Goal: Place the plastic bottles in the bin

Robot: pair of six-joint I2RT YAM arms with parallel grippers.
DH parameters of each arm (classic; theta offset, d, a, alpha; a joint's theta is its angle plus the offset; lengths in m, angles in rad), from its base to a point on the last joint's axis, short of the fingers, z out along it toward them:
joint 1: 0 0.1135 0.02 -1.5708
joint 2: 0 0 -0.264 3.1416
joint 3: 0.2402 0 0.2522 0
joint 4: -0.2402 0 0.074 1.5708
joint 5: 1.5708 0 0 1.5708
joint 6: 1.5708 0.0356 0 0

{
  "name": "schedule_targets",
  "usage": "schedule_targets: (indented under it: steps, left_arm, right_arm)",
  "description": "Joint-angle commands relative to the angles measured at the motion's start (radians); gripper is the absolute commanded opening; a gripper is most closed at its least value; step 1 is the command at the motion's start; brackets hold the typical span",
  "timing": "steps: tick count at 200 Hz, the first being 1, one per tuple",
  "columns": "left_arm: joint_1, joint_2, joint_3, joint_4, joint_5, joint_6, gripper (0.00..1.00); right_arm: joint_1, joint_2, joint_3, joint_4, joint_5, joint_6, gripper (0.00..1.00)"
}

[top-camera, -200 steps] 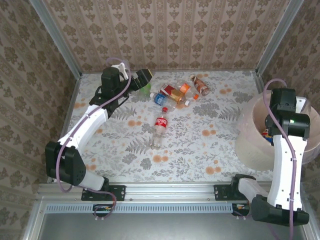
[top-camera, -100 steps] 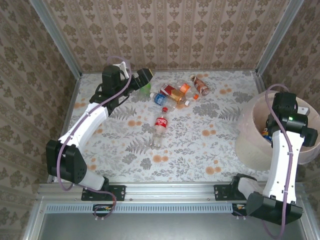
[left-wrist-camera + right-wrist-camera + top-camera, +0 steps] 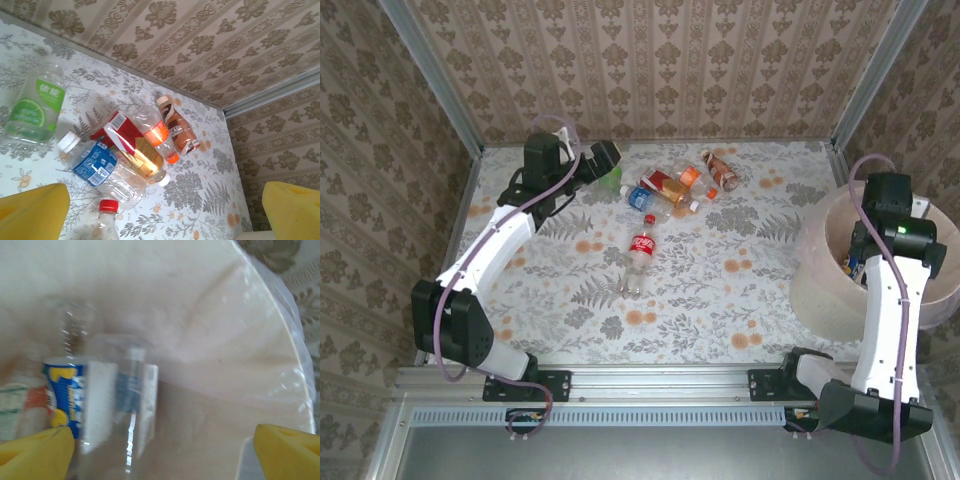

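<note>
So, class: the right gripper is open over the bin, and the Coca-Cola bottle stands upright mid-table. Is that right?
Not quite: the Coca-Cola bottle lies on its side, as the top external view shows. The right gripper is open over the bin.

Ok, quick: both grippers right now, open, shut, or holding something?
Left gripper: open, empty, above the plastic bottles.
Right gripper: open, gripping nothing, over the bin.

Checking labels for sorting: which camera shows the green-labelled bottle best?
Left wrist: the green-labelled bottle lies close, label clear. Top external catches just a small green patch by the left gripper. Right wrist looks into the bin.
</note>
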Motion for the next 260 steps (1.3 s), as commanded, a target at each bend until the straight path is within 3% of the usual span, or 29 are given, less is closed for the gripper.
schedule_targets:
  steps: [1, 31, 70, 92, 129, 174, 218, 260]
  left_arm:
    - [0.013, -0.031, -0.033, -0.036, -0.021, 0.005, 1.0]
    - [0.034, -0.055, -0.079, -0.054, -0.045, -0.004, 1.0]
    - [0.07, -0.086, -0.129, -0.059, -0.066, -0.016, 1.0]
    - [0.085, -0.097, -0.142, -0.077, -0.069, -0.017, 1.0]
    - [0.093, -0.128, -0.179, -0.075, -0.092, -0.008, 1.0]
    - [0.1, -0.17, -0.217, -0.075, -0.148, 0.0, 1.0]
    - [0.104, -0.211, -0.246, -0.088, -0.183, 0.001, 1.0]
    - [0.107, -0.265, -0.285, -0.102, -0.232, 0.006, 1.0]
  right_arm:
    - [0.075, 0.026, 0.052, 0.054, 0.025, 0.047, 0.99]
    - [0.194, 0.076, 0.103, 0.129, 0.03, 0.063, 1.0]
    - [0.39, 0.178, 0.198, 0.238, 0.17, 0.038, 1.0]
    - [0.496, 0.226, 0.216, 0.362, 0.17, -0.02, 1.0]
    - [0.61, 0.333, 0.251, 0.52, 0.038, -0.079, 1.0]
    - [0.647, 0.446, 0.247, 0.645, -0.329, -0.041, 1.0]
    - [0.647, 0.582, 0.218, 0.693, -0.452, 0.034, 1.0]
    - [0.626, 0.707, 0.204, 0.694, -0.579, -0.097, 1.0]
